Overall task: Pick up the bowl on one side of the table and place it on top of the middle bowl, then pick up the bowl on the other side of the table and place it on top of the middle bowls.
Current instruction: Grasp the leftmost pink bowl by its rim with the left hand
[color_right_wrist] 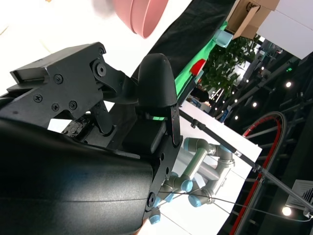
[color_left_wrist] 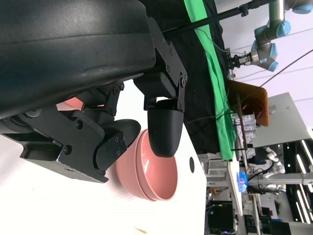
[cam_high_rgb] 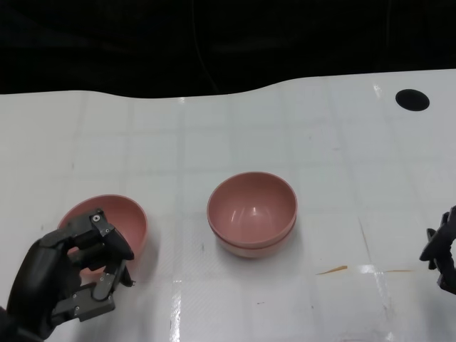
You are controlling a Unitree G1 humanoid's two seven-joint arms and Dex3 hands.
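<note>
Two pink bowls (cam_high_rgb: 251, 212) sit nested in the middle of the white table (cam_high_rgb: 335, 164); the left wrist view shows the same stack (color_left_wrist: 152, 177). A third pink bowl (cam_high_rgb: 117, 217) stands on the table at the left. My left hand (cam_high_rgb: 75, 274) is at this bowl's near rim, with fingers reaching over the rim and the thumb lower down. Nothing is pinched between them. A pink sliver of that bowl (color_left_wrist: 73, 104) shows behind the left hand (color_left_wrist: 98, 98). My right hand (cam_high_rgb: 442, 249) shows only partly at the right edge and holds nothing. It is far from the stack.
A round black hole (cam_high_rgb: 412, 100) lies in the table's far right corner. A thin orange streak (cam_high_rgb: 332, 270) marks the surface to the right of the stack. Black cloth lines the table's far edge. The stacked bowls' edge (color_right_wrist: 142, 14) appears in the right wrist view beyond my right hand (color_right_wrist: 122, 112).
</note>
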